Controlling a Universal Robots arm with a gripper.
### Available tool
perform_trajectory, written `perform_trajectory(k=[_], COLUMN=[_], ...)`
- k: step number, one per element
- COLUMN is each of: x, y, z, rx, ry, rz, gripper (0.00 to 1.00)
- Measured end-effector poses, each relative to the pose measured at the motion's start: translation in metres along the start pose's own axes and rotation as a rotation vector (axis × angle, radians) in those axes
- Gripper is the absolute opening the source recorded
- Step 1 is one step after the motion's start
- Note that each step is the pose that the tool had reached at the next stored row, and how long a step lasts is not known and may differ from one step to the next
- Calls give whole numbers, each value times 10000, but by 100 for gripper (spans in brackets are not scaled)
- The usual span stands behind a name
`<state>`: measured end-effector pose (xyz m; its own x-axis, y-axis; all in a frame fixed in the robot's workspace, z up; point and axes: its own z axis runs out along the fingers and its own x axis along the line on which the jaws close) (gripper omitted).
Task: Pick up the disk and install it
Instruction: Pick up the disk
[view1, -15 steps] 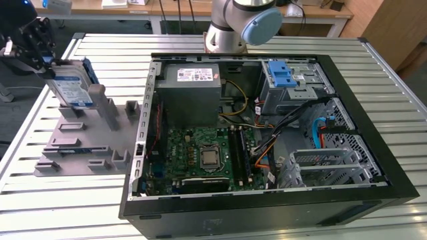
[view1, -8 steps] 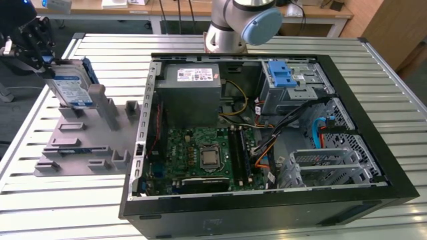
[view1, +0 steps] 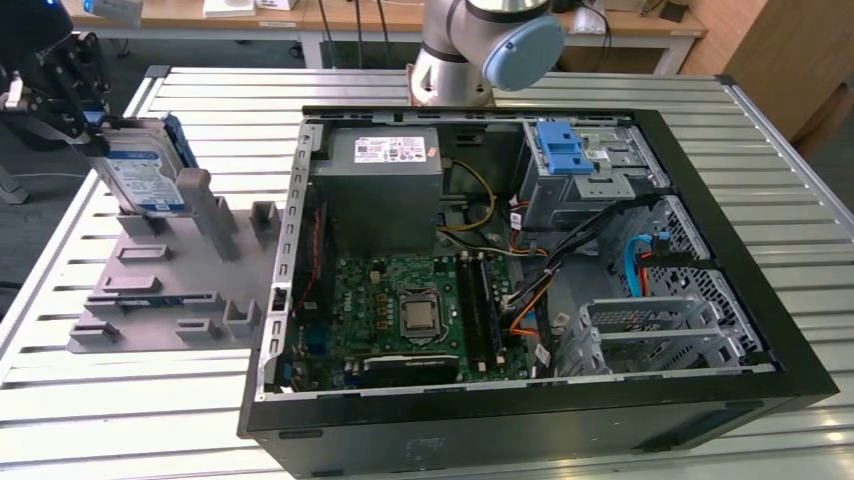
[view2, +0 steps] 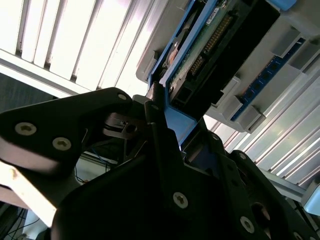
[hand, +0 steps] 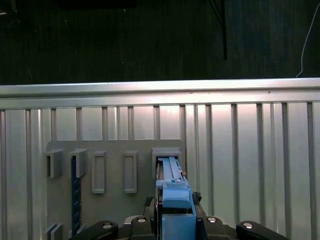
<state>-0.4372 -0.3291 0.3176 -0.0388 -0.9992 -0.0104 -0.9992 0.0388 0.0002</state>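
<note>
Blue-caddied and upright, the disk (view1: 144, 175) sits at the grey rack (view1: 147, 300), the gripper (view1: 91, 125) clamped shut on its upper edge — pickup under way, installation in the open computer case (view1: 507, 440) not begun.

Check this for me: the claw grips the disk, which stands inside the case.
Not right. The claw does grip the disk, but the disk stands outside the case, at the grey rack on the exterior view's left of the case. The exterior view shows it.
</note>
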Motion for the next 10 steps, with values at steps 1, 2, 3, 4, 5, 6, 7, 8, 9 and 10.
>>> perform_trajectory(k=[1,2,3,4,5,6,7,8,9,10], x=[0,0,0,0,0,0,0,0,0,0], y=[0,0,0,0,0,0,0,0,0,0], z=[-7,-18,-26,-32,-32,-32,-32,-33,-35,-34], rx=[4,3,4,3,5,6,6,5,3,4], ry=[-2,-1,-2,-1,-3,-3,-3,-3,-2,-2], rz=[0,0,0,-1,0,0,0,0,0,0], gripper=[36,36,36,36,36,36,36,36,36,36])
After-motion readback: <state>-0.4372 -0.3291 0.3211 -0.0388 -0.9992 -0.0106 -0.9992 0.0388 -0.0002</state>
